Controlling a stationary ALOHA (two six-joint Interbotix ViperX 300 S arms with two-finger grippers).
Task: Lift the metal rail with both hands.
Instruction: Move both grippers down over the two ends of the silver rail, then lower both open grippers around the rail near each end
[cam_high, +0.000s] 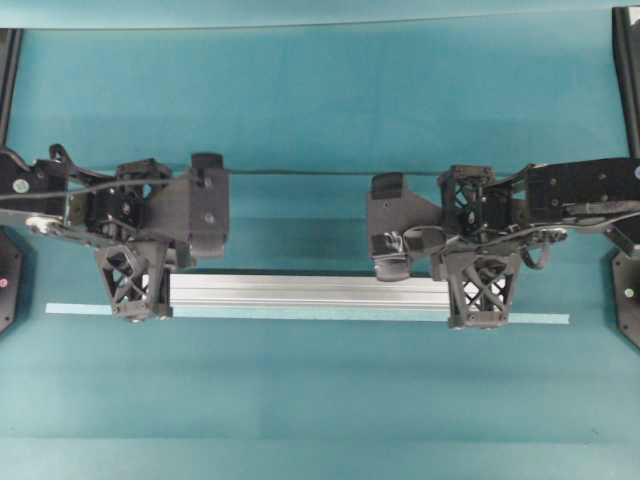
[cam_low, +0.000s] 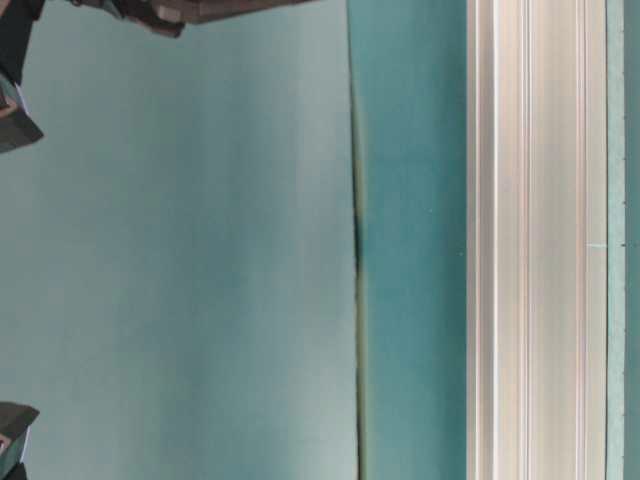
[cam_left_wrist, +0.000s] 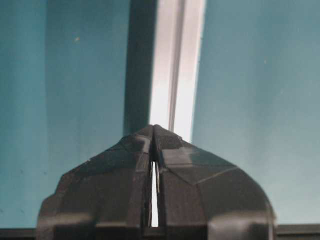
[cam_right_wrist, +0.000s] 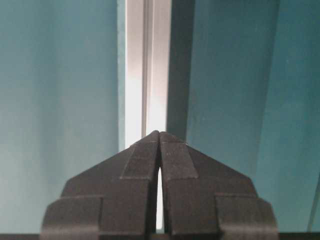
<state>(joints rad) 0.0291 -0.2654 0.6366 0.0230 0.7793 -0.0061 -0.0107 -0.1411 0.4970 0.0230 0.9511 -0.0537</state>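
Overhead exterior view: the metal rail (cam_high: 305, 290) lies lengthwise across the teal desk (cam_high: 320, 390), alongside a thin pale-green strip (cam_high: 540, 319) that sticks out past both ends. The left gripper (cam_high: 135, 300) sits at the rail's left end and the right gripper (cam_high: 480, 305) near its right end, each over the bar. A good lift calls for both arms to rise at the same rate, so the bar stays level and does not pivot in either grip.

Table-level exterior view: the metal rail (cam_low: 535, 240) fills the right side, its grooves clear; whether it has left the desk I cannot tell from here.

Left wrist-mounted view: the left gripper (cam_left_wrist: 154, 131) has its jaws drawn together to a thin slit, and the metal rail (cam_left_wrist: 175, 65) runs straight away from the tips. The tips are closed on nothing, with the bar still on the desk beyond them.

Right wrist-mounted view: the right gripper (cam_right_wrist: 159, 135) shows the same, jaws nearly meeting, with the metal rail (cam_right_wrist: 147, 65) in line ahead. Once both hands hold the bar, I judge a slow, straight rise safest; any twist between wrists could slip the bar loose.
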